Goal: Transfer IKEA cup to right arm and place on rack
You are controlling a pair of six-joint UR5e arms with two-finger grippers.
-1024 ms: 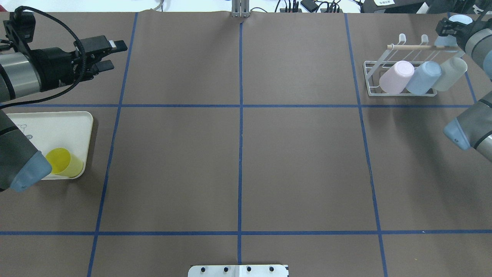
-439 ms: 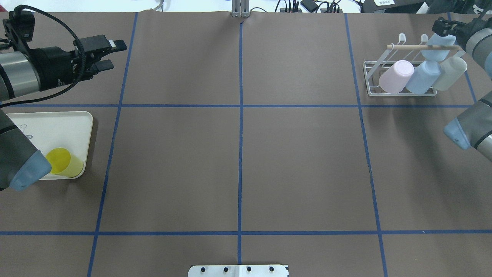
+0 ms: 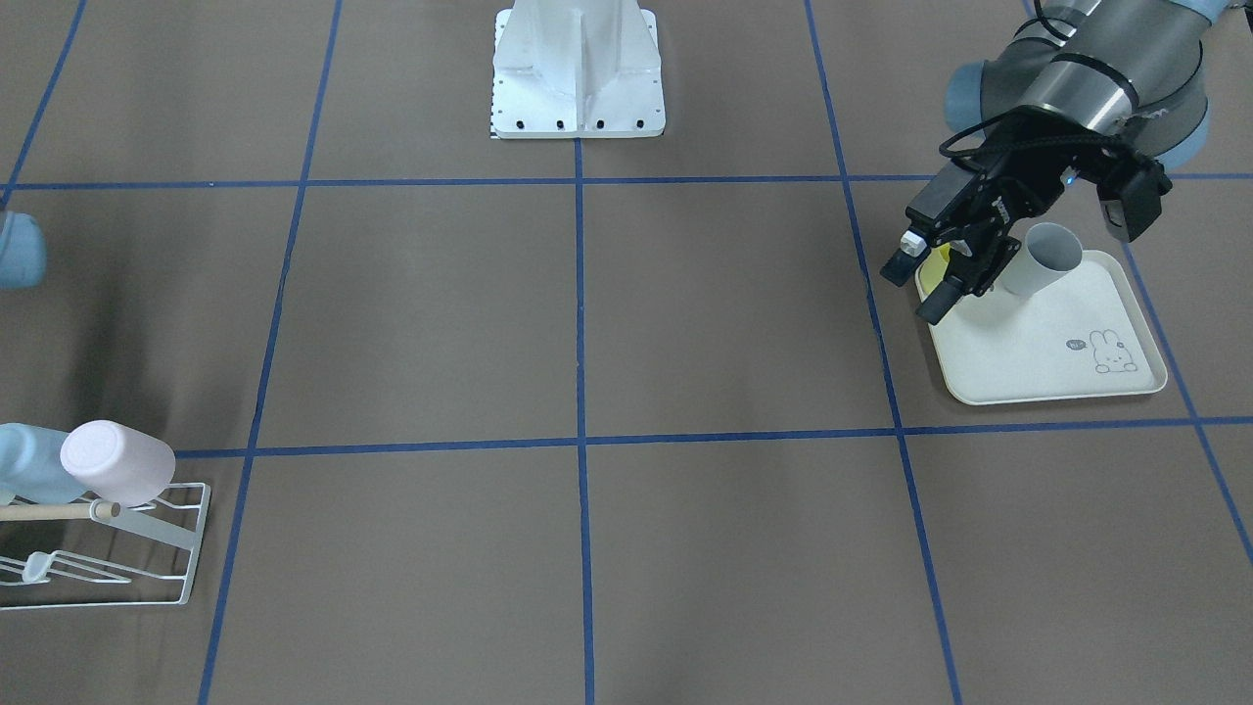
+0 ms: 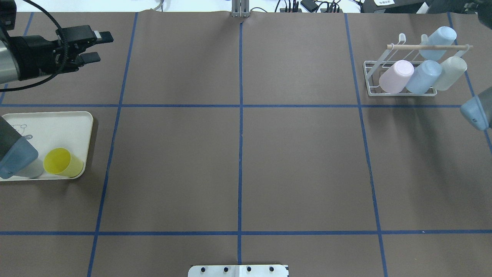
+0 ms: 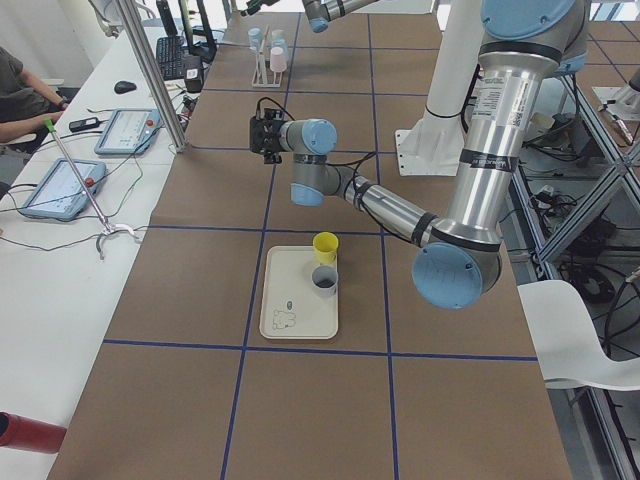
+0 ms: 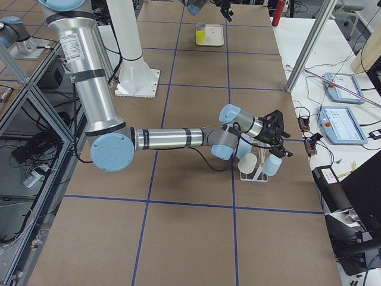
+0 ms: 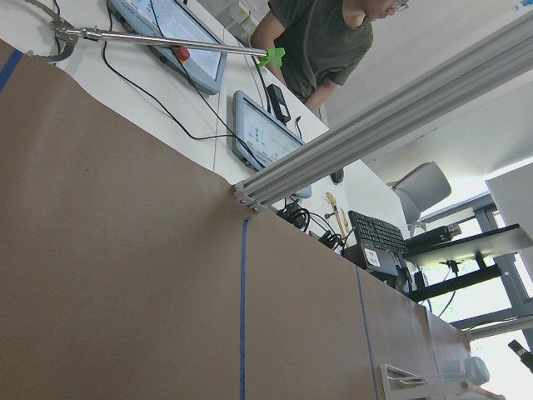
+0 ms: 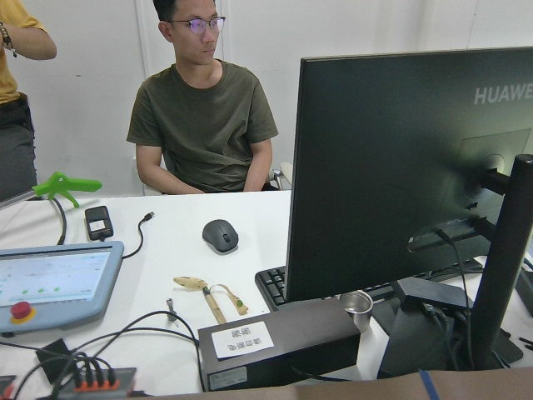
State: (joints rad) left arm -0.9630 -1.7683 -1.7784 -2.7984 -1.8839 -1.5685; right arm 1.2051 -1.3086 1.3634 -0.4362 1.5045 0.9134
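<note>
Hanging on wire rack, smooth pale-blue cup; left tool spread, right tool spread too.

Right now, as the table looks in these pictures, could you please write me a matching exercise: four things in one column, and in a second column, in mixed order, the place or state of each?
Things:
1. pink cup
2. yellow cup
3. topmost blue cup
4. left gripper

Places or states:
A. on the cream tray
B. in the air, open and empty
C. front row of the rack, at the end nearest the table's middle
D. back row of the rack, past the wooden rod

Pairs: 1-C, 2-A, 3-D, 4-B.
</note>
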